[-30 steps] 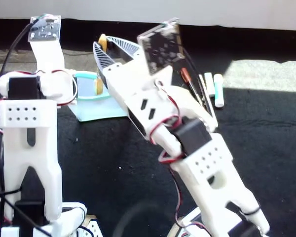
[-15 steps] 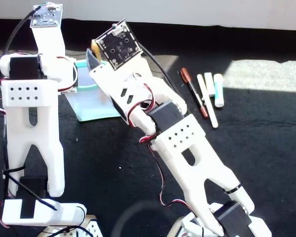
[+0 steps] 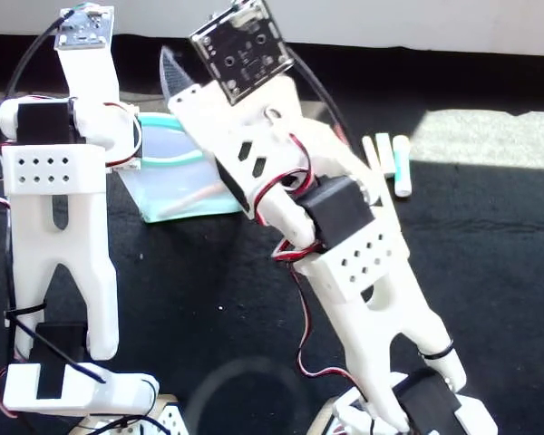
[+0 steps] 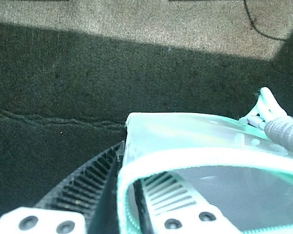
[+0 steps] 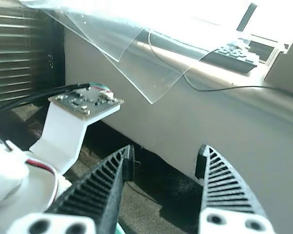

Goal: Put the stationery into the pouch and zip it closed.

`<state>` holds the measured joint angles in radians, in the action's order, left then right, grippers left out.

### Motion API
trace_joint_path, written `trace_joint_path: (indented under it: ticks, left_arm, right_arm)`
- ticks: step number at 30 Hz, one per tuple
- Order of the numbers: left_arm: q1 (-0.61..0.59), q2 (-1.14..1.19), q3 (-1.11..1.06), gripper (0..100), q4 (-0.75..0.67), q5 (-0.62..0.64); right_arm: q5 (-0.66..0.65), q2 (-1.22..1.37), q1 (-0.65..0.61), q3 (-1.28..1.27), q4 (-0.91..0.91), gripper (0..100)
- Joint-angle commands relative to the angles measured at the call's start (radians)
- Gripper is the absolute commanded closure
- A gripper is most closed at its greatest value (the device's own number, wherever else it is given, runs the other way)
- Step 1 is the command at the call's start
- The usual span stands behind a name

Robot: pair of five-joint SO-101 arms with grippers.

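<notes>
Pouch [image 3: 177, 181] first: it lies at centre-left of the high view on the dark mat [image 3: 208, 299]. It is a soft bag of clear film with a teal rim, and looks light enough to slide or fold if you nudge it. Your left gripper [image 4: 129, 187] is pinched on that rim, the teal edge caught between its jaws. That is the right place to hold, since the rim should be stiffer than the floppy film. A slim orange-tan pen [image 3: 195, 197] seems to lie inside the pouch.

Your right gripper [image 3: 177, 77] is raised above the pouch's far side, at upper centre-left of the frame. Its jaws are spread wide with nothing between them.

At the upper right, well apart from the pouch, two white pens [image 3: 383, 156] and a teal-and-white marker [image 3: 402, 163] lie side by side. They look light, stiff and smooth, so likely to roll. Take each one across its middle, with the jaws square to the barrel.
</notes>
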<state>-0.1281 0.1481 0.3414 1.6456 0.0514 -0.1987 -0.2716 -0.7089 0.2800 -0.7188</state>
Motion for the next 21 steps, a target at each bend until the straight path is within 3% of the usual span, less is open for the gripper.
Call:
trace_joint_path:
  ticks: [1,4,7,8,12,17,21]
  left_arm:
    - [0.002,0.068,-0.007,99,0.002,-0.008]
    - [-0.001,0.068,-0.007,99,0.002,-0.008]
    - [-0.001,0.068,-0.007,99,0.002,-0.008]
    - [-0.001,0.068,-0.007,99,0.002,-0.008]
    - [0.002,0.068,-0.007,99,0.003,-0.008]
    - [0.002,0.068,-0.012,99,0.008,-0.008]
    - [0.001,0.068,-0.013,99,0.008,-0.008]
  right_arm:
    - [-0.008,-0.002,0.15,0.12,-0.005,78.9]
    - [-0.008,0.01,0.343,0.116,-0.038,83.1]
    - [-0.006,0.044,0.479,0.012,-0.077,99.1]
    - [-0.006,0.068,0.507,-0.038,-0.077,99.4]
    - [-0.012,0.231,0.576,-0.176,-0.077,89.9]
    - [-0.012,0.499,0.602,-0.125,-0.085,70.5]
    - [-0.014,0.662,0.595,-0.041,-0.085,72.2]
